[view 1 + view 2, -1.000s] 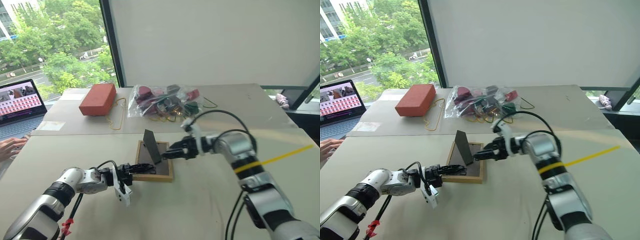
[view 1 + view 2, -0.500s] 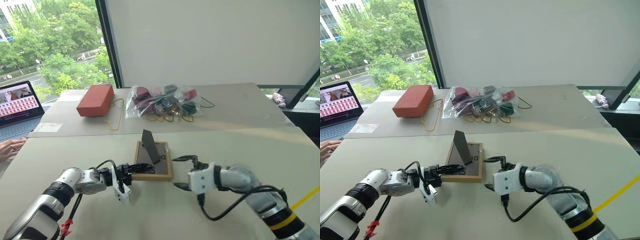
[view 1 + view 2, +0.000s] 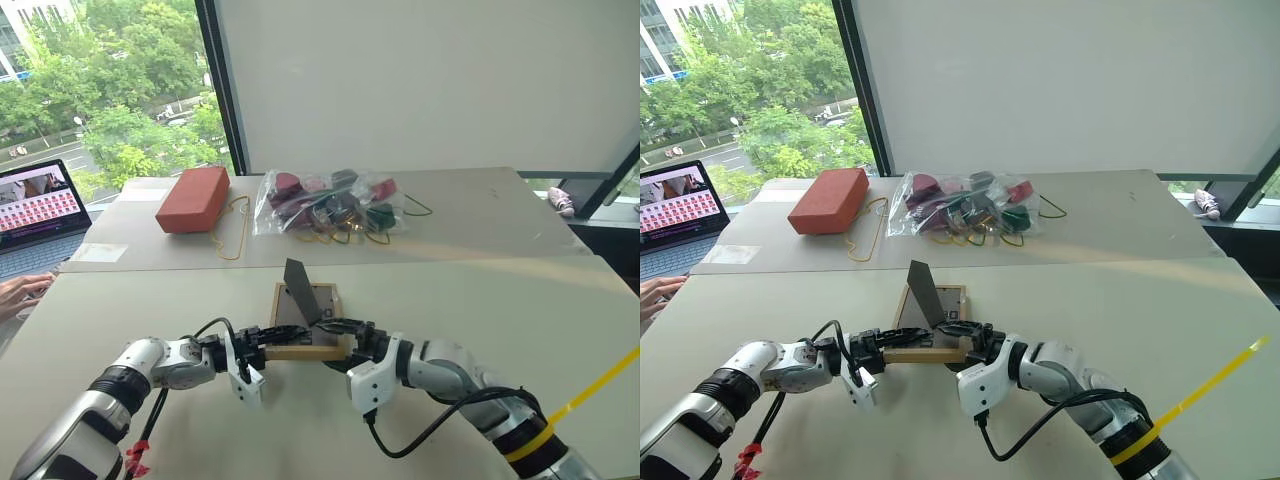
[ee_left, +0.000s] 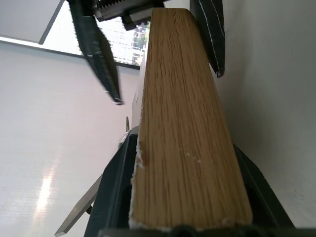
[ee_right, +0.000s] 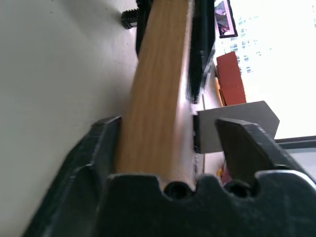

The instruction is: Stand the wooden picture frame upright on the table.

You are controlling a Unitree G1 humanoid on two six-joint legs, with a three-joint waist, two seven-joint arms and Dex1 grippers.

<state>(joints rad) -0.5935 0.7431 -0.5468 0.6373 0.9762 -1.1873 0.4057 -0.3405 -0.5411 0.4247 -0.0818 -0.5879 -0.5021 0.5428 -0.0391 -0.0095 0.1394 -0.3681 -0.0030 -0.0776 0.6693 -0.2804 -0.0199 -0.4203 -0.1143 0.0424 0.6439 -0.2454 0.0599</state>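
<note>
The wooden picture frame [image 3: 312, 318] is held face down, its near rail off the table [image 3: 480, 300], dark back up, with its fold-out stand [image 3: 298, 290] raised. My left gripper [image 3: 268, 345] is shut on the left end of the near wooden rail [image 4: 182, 123], which sits snug between its fingers. My right gripper [image 3: 340, 340] straddles the right end of that same rail [image 5: 158, 98]. One finger lies against the wood, and the other finger [image 5: 242, 143] stands off with a gap. The frame's front is hidden.
A reddish-brown block [image 3: 195, 198] and a clear bag of coloured items [image 3: 325, 205] lie at the back, with a thin yellow cord [image 3: 235, 235] between them. A laptop [image 3: 35, 210] and a person's hand [image 3: 20, 292] are at the far left.
My right gripper left the raised stand, swung back and left, rolled over, and now brackets the frame's near rail with narrower jaws. The left gripper kept its grip and place.
</note>
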